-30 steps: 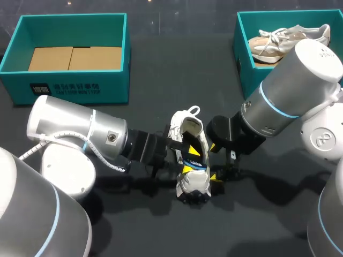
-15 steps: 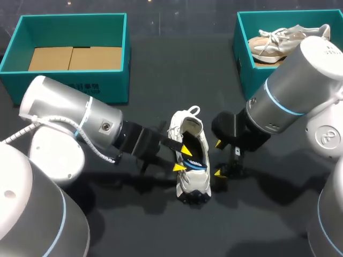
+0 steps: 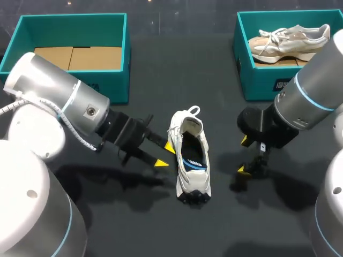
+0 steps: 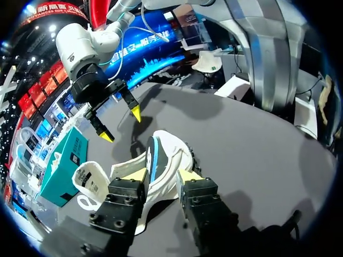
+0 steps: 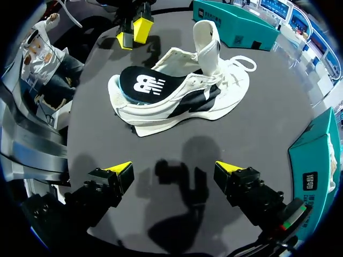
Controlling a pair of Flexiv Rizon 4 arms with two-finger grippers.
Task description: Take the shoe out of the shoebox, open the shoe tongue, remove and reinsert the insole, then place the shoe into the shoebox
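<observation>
Left tool (image 3: 165, 155) stands open and empty just beside the shoe (image 3: 192, 160). My right tool (image 3: 243, 155), fingers spread wide, also holds nothing and sits well apart on the other side. The shoe lies on the table (image 3: 177, 69) between them, long axis running away from me, tongue (image 3: 187, 127) folded up at the far end, insole (image 5: 144, 83) seemingly seated. Bare table surrounds it. The left shoebox (image 3: 69, 88) and right shoebox (image 3: 257, 80) stand toward the far edge. I judge the left tool nearer for the lift.

The right tool (image 5: 174, 170), fingers (image 5: 120, 172) spread apart, hangs over the dark worktop (image 5: 268, 120); ahead, near the frame's centre, stands the white shoe (image 5: 185, 104), tongue (image 5: 209, 45) raised, black insole (image 5: 150, 83) showing.
</observation>
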